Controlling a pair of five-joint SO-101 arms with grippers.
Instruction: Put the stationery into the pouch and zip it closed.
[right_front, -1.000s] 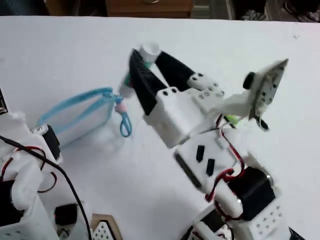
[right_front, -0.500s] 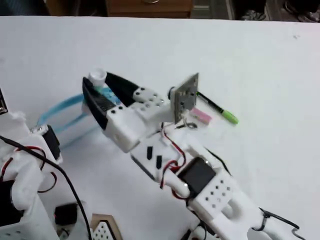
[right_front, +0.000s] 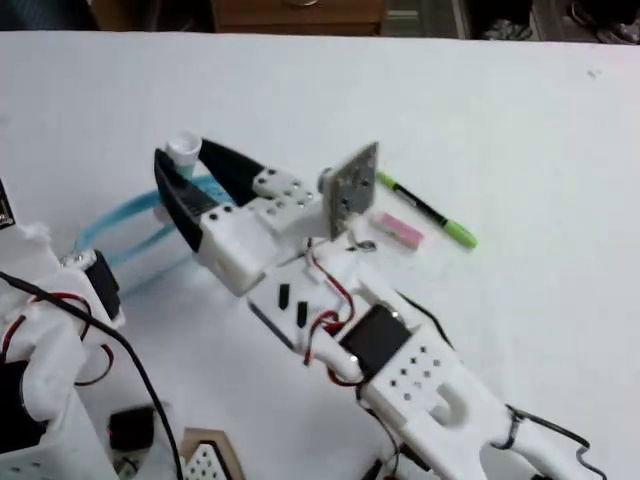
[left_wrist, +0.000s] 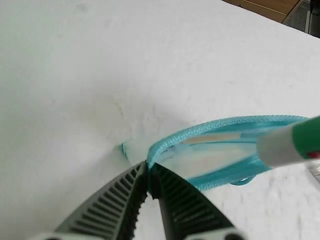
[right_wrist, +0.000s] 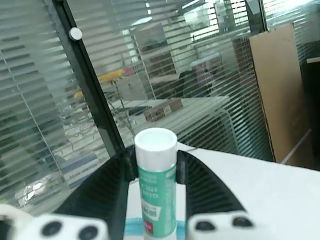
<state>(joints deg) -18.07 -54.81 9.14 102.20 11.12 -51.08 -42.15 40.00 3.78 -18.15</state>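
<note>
The right gripper (right_front: 185, 160) hangs over the left part of the white table (right_front: 500, 110), its black jaws pressed against the sides of a glue stick (right_front: 184, 150) held upright with the white cap on top. In the right wrist view the same gripper (right_wrist: 155, 160) clamps the glue stick (right_wrist: 156, 195) around its green-labelled body, just under the cap. Below it lies the pouch (right_front: 120, 213), a clear bag with a light-blue zip band, its mouth standing open. The left gripper (left_wrist: 149, 172) is pinched together on the end of that blue band, at the corner of the pouch (left_wrist: 210, 157) where the two sides of the zip meet, and the pouch rests on the table (left_wrist: 75, 75). From this wrist view the glue stick (left_wrist: 287, 142) crosses the far end of the open mouth; whether its lower end is already inside the pouch or only just above the rim is hard to say. A green-capped pen (right_front: 428, 212) lies on the table beyond the right arm, well apart from the pouch, with a pink eraser (right_front: 397, 229) just beside it.
</note>
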